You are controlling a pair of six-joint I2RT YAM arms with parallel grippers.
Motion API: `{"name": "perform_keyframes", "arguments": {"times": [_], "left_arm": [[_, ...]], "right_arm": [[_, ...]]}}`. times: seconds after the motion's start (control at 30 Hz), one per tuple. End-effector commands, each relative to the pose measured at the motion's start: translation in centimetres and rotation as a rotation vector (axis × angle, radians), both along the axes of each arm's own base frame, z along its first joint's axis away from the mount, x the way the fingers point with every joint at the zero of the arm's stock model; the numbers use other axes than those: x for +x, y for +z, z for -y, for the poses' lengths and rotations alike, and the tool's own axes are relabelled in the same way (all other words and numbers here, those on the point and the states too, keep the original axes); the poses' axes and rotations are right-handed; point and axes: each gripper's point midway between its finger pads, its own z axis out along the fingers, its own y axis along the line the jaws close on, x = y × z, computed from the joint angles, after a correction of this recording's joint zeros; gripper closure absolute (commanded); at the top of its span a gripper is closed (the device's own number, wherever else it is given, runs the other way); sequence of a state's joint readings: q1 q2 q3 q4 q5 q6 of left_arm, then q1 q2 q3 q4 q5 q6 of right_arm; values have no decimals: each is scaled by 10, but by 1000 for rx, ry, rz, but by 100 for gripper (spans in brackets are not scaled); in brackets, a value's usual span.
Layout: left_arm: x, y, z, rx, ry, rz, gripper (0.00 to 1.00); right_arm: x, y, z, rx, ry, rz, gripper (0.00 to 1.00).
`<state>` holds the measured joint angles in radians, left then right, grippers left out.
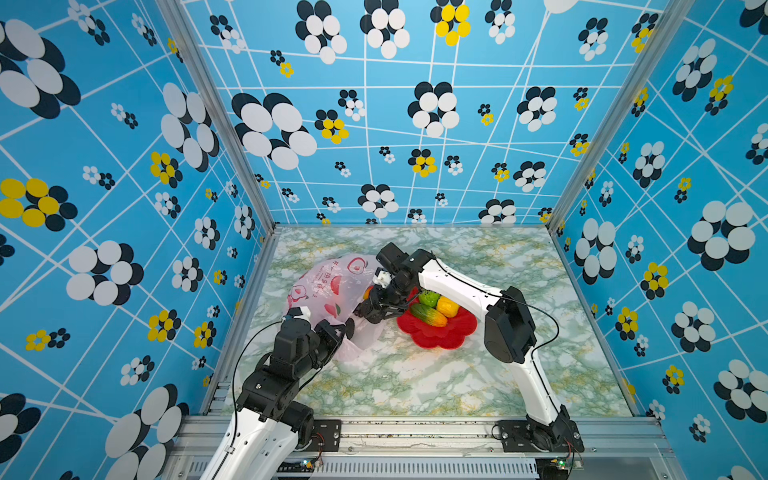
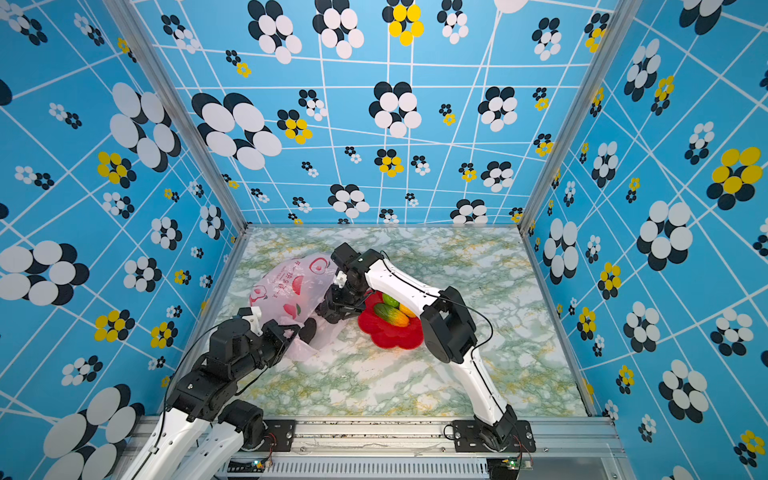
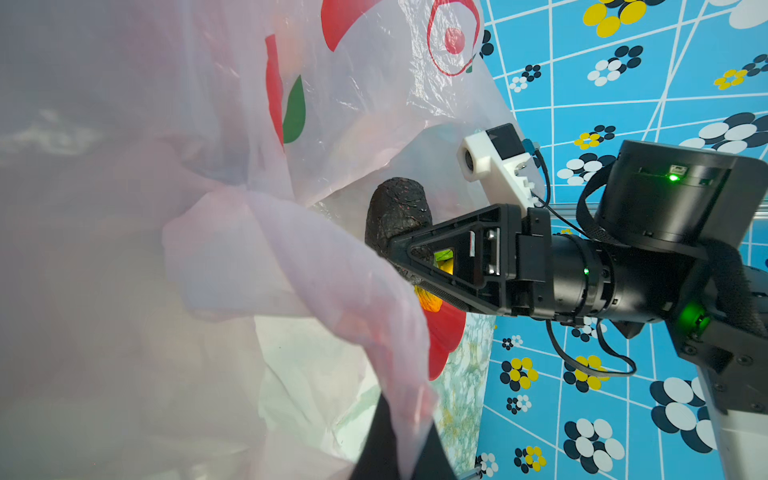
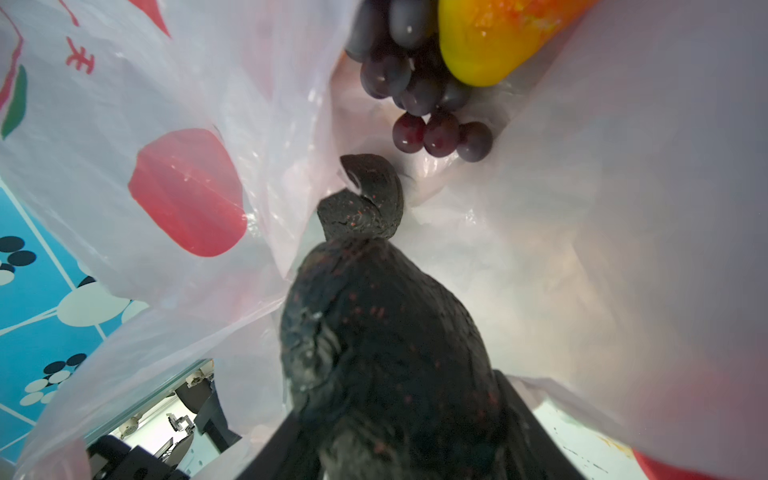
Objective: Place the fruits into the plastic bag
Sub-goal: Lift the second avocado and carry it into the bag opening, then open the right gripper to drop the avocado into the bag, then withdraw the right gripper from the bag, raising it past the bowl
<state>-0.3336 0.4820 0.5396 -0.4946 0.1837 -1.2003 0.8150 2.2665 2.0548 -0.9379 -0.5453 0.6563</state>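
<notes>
Nearest, on the left of the marbled tabletop (image 1: 415,382): left gripper (image 1: 344,332), jaws pressed together on the near rim of the plastic bag (image 1: 320,286), pale pink film draped over one black finger (image 3: 386,449) in the left wrist view; just beyond, right at the bag's open mouth, right gripper (image 3: 405,264) reaching across from the right, clamped on the dark avocado (image 3: 395,208), pebbly skin filling the right wrist view, narrow end poking past the rim and into the bag; over to the right, just beside the bag, red flower-shaped dish (image 1: 440,340), green-yellow-orange oblong (image 1: 428,314) on its near side, green kiwi (image 1: 429,298) and yellow one (image 1: 448,306) tucked behind; farther in, deep inside the bag, dark purple grape bunch (image 4: 415,91), red-yellow mango (image 4: 486,41) touching it; bag body slumped toward the far left, crinkly, red fruit prints and red writing on top.
</notes>
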Motion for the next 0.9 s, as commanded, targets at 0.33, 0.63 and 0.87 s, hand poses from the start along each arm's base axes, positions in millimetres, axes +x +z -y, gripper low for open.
{"name": "perform_keyframes", "arguments": {"times": [0.33, 0.63, 0.87], "left_arm": [[-9, 10, -5, 12, -4, 27, 100], [-6, 7, -4, 0, 4, 32, 100], [-3, 7, -4, -11, 15, 40, 100]], "right_arm": [[-14, 18, -8, 45, 29, 2, 27], [-8, 91, 1, 136, 52, 211, 26], [13, 154, 29, 159, 78, 535, 22]]}}
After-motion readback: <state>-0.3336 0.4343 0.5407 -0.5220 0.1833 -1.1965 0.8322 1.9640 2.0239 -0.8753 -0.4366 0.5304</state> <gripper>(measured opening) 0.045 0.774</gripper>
